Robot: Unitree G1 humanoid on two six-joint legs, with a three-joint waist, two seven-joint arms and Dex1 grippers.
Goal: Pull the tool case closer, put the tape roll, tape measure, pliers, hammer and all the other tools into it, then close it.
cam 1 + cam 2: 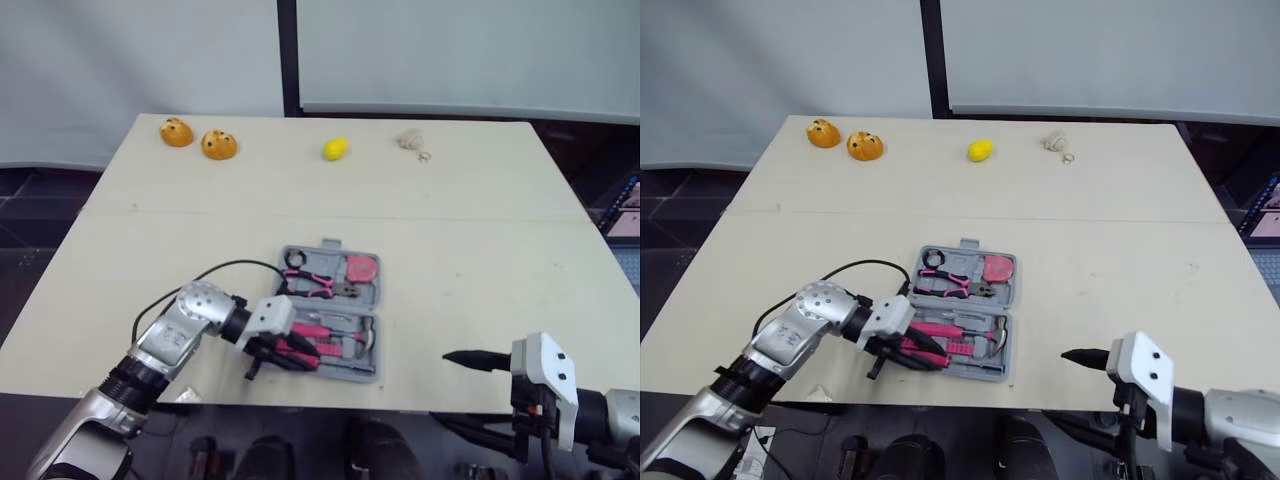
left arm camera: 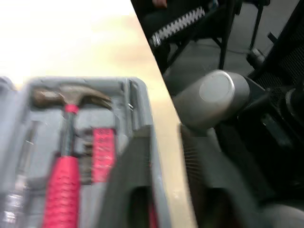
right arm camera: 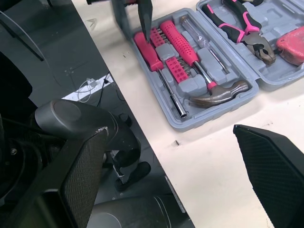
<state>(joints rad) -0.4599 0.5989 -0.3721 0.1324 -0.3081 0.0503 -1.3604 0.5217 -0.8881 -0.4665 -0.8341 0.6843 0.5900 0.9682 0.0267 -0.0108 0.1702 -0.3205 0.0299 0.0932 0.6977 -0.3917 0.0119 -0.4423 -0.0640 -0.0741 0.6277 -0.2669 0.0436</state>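
Left gripper [image 1: 272, 355] is seen at the near-left corner of the open grey plastic tool case [image 1: 330, 245], its two black fingers parted, one inside the tray over the pink handles and the other outside the near wall; nothing is visibly clamped between them. Right gripper [image 1: 452, 356] is held level over the near edge of the cream-coloured table [image 1: 480, 250], well apart from the case on its right side, with its fingers spread wide and nothing between them. The case is laid flat near the front edge of the table, left of centre, with both halves facing up. In the far half are seated the pink-and-black pliers [image 1: 316, 283], the pink tape measure [image 1: 362, 268] and a small black ring [image 1: 293, 259]. In the near half are seated the pink-handled hammer [image 3: 209, 88] and a pink-handled screwdriver [image 3: 147, 50]. Along the far edge of the table are found two orange round objects [image 1: 198, 139], a yellow oval object [image 1: 336, 149] and a small beige object [image 1: 410, 141].
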